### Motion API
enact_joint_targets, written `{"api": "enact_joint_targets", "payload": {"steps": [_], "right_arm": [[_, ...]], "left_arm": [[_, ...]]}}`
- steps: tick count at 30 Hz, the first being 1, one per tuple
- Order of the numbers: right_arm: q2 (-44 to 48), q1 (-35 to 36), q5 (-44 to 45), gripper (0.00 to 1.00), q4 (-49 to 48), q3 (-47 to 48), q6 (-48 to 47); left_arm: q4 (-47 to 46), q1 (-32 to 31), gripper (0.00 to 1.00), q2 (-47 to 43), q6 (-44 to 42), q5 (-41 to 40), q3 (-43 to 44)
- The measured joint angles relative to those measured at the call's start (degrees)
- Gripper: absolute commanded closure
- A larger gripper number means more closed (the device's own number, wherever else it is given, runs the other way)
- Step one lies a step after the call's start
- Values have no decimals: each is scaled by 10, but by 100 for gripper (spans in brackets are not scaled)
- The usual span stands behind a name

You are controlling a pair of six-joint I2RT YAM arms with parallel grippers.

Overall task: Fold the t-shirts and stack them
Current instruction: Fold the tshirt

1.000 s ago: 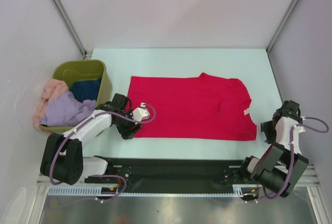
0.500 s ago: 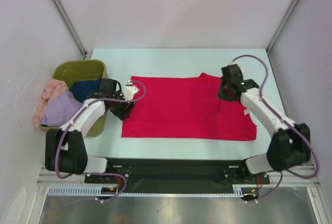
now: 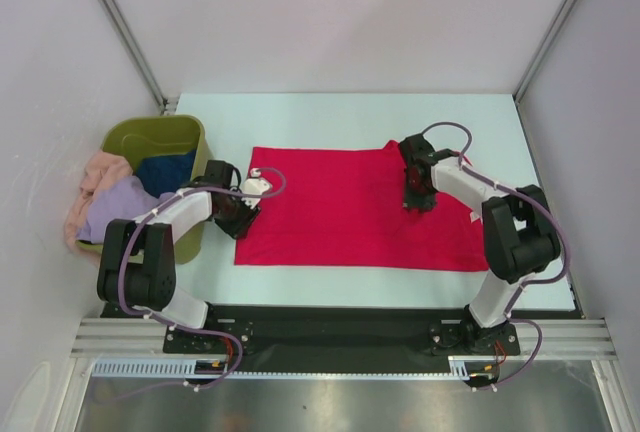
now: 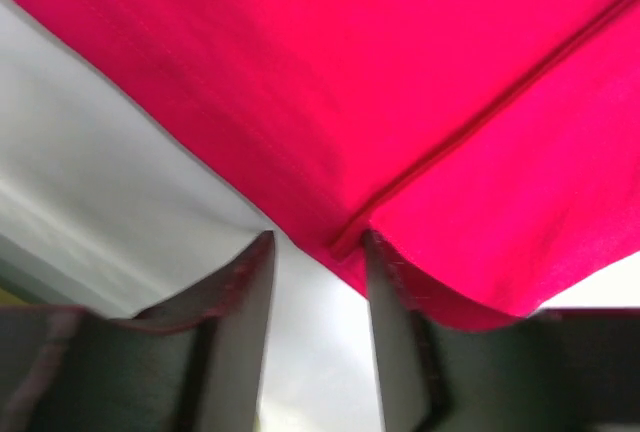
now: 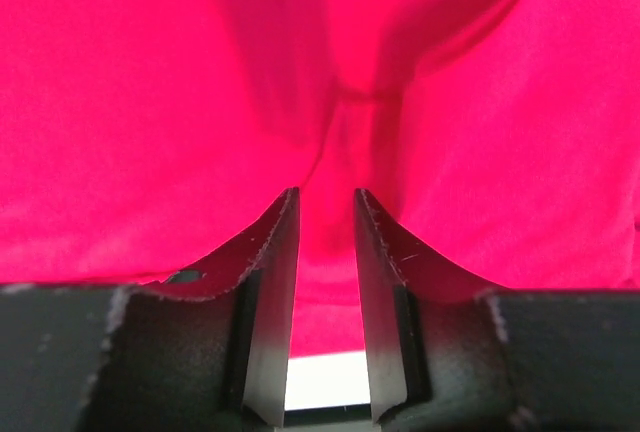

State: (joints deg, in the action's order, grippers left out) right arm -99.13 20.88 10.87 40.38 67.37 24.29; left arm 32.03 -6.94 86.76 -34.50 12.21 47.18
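Mid-frame on the tabletop (image 3: pixel 300 117) the red t-shirt (image 3: pixel 340 217) lies flat; other shirts (image 3: pixel 120 214) sit piled in the tub (image 3: pixel 150 130), upper left. Left end effector (image 3: pixel 250 195) is at the shirt's left edge: narrow gap, hem at the tips, tabletop showing thru, can't tell if it grips. Right end effector (image 3: pixel 416 200), upper right of shirt, is nearly closed on a puckered ridge of cloth. Risks: left misses the hem & fold goes lopsided; right's thin pinch slips, or takes one layer only & bunches fabric.
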Motion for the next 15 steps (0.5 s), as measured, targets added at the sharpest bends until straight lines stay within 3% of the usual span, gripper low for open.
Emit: {"api": "enact_joint_targets", "payload": {"steps": [4,7,10,13,15], "right_arm": [[-38,-7,3,72,-14,24,-7],[-64,-12,3,80,-24,31,-12],[-76,-17,6,83,-24,31,-15],[-76,-20,7,92,-24,33,-18],[-76,-22,7,100,-25,33,-21]], "left_arm": [[-2,0,65,0,0,7,-5],[-2,0,68,0,0,12,-5],[-2,0,69,0,0,16,-6],[-1,0,64,0,0,17,-6],[-1,0,67,1,0,18,-6]]}}
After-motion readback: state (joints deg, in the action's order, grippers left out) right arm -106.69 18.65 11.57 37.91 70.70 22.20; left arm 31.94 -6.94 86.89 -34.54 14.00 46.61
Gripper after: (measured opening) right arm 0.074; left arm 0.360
